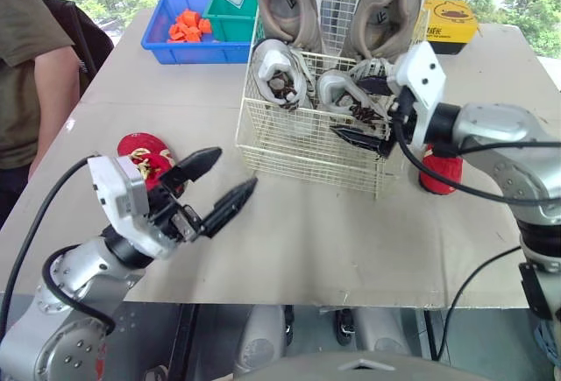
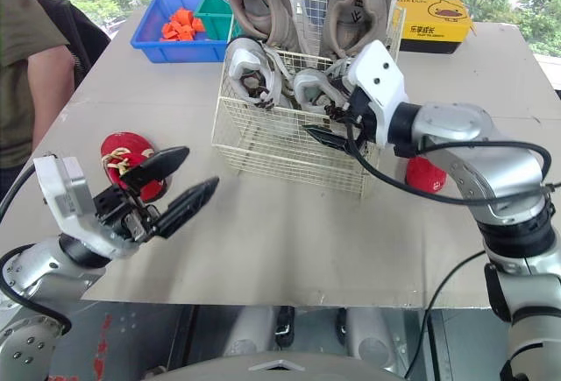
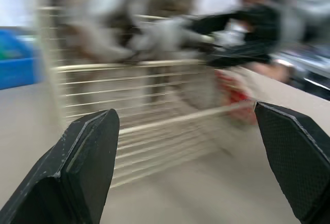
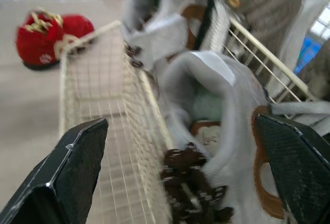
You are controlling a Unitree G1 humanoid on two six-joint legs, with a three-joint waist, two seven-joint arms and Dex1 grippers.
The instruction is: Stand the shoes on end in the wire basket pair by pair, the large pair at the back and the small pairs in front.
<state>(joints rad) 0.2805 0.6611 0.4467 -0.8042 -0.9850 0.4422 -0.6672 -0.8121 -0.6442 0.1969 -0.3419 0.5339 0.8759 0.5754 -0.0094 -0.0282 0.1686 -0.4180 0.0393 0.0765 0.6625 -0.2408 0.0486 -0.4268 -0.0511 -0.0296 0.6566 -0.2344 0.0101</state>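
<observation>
The white wire basket (image 1: 302,140) stands mid-table. Two large beige shoes (image 1: 289,0) stand on end along its back. In front of them are two small white-grey shoes (image 1: 279,73), the right one (image 4: 206,95) lying between the spread fingers of my right gripper (image 1: 364,114), which is open over the basket's right front. One small red shoe (image 1: 145,155) lies left of the basket, another (image 1: 441,171) just right of it. My left gripper (image 1: 233,169) is open and holds nothing. It hovers between the left red shoe and the basket (image 3: 144,121).
A blue bin (image 1: 188,17) with orange pieces and a green bin (image 1: 232,15) sit at the back left, a yellow box (image 1: 449,22) at the back right. A person (image 1: 26,66) stands at the table's left side. Bare tabletop lies in front of the basket.
</observation>
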